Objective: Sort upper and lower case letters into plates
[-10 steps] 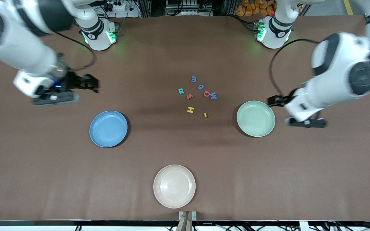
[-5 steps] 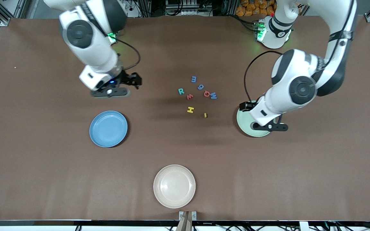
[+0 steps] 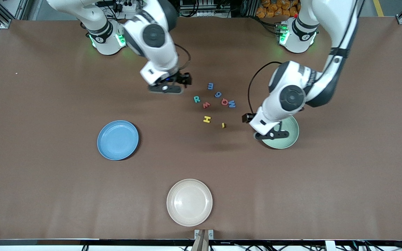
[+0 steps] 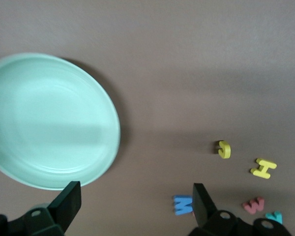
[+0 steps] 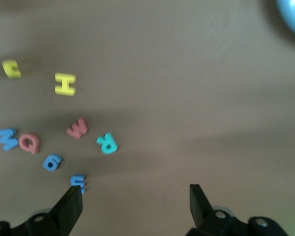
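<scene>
Mint plate (image 3: 289, 139) (part hidden) lies under left tool (image 4: 132, 201).

Our right arm reaches in from its base, wrist bent down, the right gripper (image 5: 132, 206) hanging well above the table — its fingers (image 5: 71, 204) spread wide, nothing between them. Our left arm folds at the elbow, the left gripper (image 4: 135, 206) likewise pointing down — fingers (image 4: 69, 199) apart and empty.
</scene>
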